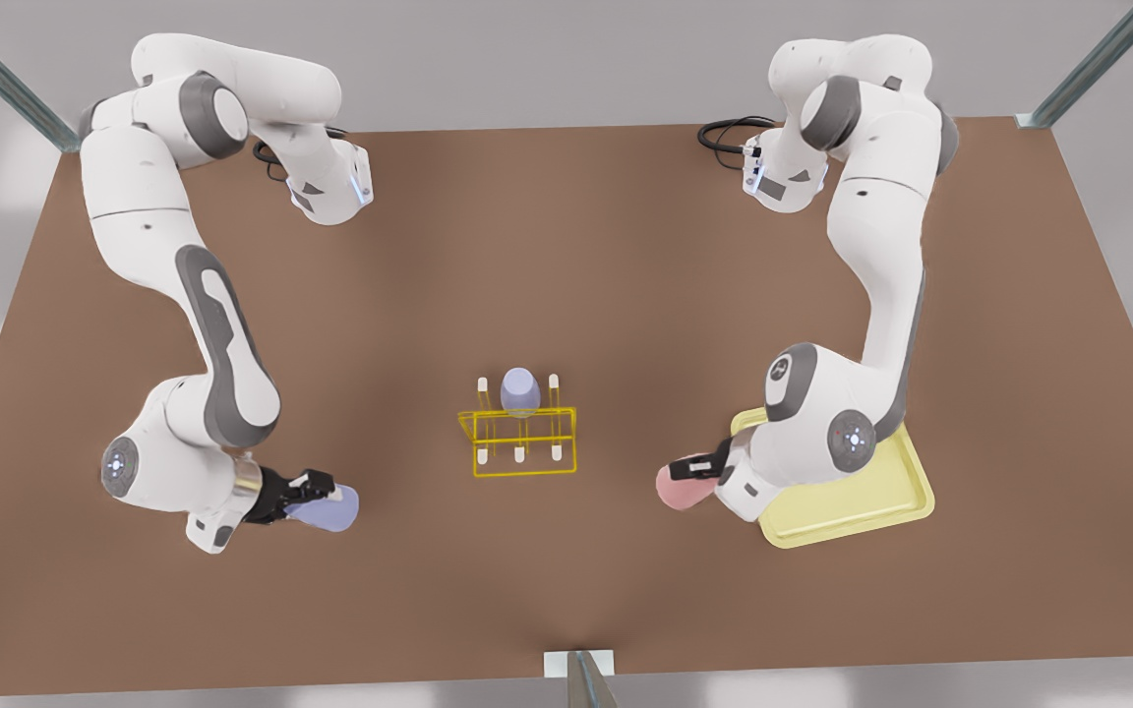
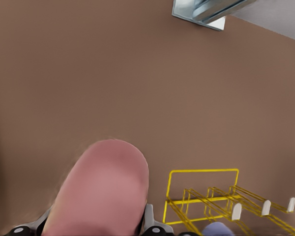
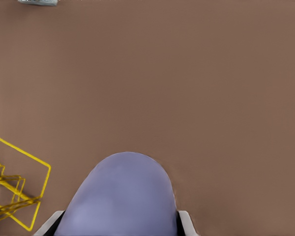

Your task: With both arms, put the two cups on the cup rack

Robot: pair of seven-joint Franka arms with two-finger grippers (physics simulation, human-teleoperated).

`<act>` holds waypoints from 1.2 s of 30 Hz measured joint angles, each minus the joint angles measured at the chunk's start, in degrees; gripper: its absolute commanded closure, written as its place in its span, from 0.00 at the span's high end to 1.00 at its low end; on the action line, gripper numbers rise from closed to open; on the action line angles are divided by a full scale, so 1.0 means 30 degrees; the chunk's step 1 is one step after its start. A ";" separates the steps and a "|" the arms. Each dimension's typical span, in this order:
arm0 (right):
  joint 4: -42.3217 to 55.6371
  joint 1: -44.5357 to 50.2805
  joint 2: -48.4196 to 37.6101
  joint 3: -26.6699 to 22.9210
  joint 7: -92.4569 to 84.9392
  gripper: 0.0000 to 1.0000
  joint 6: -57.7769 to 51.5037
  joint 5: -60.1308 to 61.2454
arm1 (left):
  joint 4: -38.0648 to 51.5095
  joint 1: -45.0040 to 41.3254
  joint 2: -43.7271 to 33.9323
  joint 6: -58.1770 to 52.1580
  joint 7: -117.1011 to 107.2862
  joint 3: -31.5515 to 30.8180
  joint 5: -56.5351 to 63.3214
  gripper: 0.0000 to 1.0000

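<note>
Soft, even light falls from above onto my worktop [image 1: 566,246], with faint, diffuse shadows and a paler band running up past the cup rack [image 1: 517,441]; my white arm shells shine softly.

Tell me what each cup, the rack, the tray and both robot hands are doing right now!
Pale pink tapered cup: held sideways by the left gripper, beside the tray.
Lavender-blue tapered cup: held sideways by the right gripper.
Second lavender-blue cup: upside down on a back peg of the rack.
Yellow wire cup rack: upright, other pegs free.
Flat pale yellow tray: lying on the table, partly under the left arm.
</note>
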 measured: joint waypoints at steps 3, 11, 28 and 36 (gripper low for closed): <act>0.0802 0.1639 0.0112 -0.0005 0.0509 0.79 -0.0047 0.0922 | 0.0214 -0.1338 0.0447 0.0532 -0.0720 -0.0280 -0.0297 0.84; 0.1647 0.3350 0.0239 0.0169 0.1968 0.79 -0.0138 0.2734 | 0.0944 -0.3118 0.1247 0.2650 -0.2751 -0.0749 -0.0511 0.84; 0.0037 0.4106 -0.0698 0.0867 0.3465 0.79 -0.1962 0.3793 | 0.1263 -0.0561 -0.1460 -0.0718 -0.5348 0.0032 0.2266 1.00; 0.0135 0.4626 -0.0203 0.0770 0.3754 0.79 -0.2068 0.3691 | -0.6963 0.2376 -1.1205 -0.8532 -0.2305 0.1512 0.5996 1.00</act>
